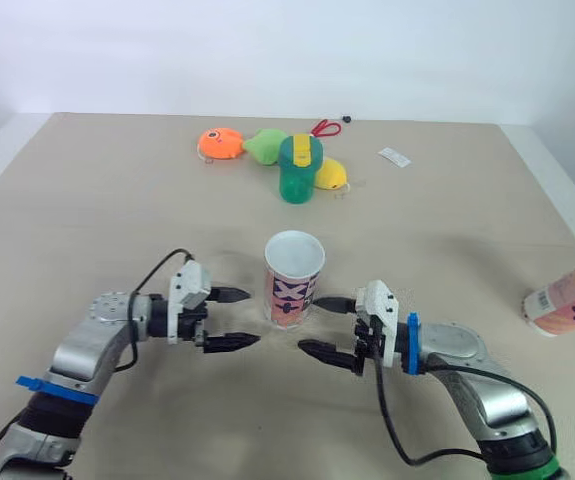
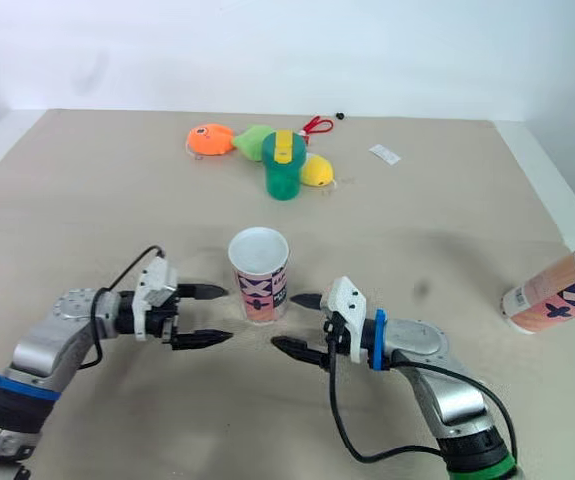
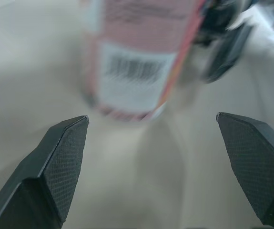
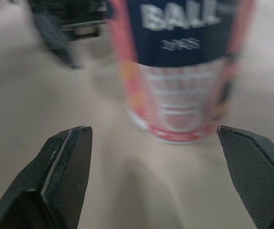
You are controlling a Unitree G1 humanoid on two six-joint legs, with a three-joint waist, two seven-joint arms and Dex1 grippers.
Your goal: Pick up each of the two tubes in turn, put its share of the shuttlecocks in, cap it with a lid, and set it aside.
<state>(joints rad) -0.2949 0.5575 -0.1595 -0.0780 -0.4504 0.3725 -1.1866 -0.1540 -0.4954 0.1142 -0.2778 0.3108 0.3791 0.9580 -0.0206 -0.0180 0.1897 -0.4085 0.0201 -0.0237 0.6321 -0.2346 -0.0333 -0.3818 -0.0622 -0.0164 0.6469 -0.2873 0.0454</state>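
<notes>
One shuttlecock tube [image 1: 293, 280], pink and white with dark crosses, stands upright and uncapped at the table's middle; its inside looks white. The second tube [image 1: 570, 300] stands upright at the right edge, its mouth up. My left gripper [image 1: 252, 317] is open just left of the middle tube, fingers pointing at it without touching. On the tube's other side my right gripper [image 1: 310, 324] is open, also apart from it. The left wrist view has the tube's barcode side [image 3: 137, 57] ahead of both fingers [image 3: 55, 162]; the right wrist view shows its dark label [image 4: 179, 71].
A green cup with a yellow lid [image 1: 300, 168] stands at the back, among orange [image 1: 220, 143], green [image 1: 265, 145] and yellow [image 1: 331, 174] toys. A red loop [image 1: 326, 127] and a white packet [image 1: 395, 156] lie behind. The table's right edge [image 1: 567, 200] runs near the second tube.
</notes>
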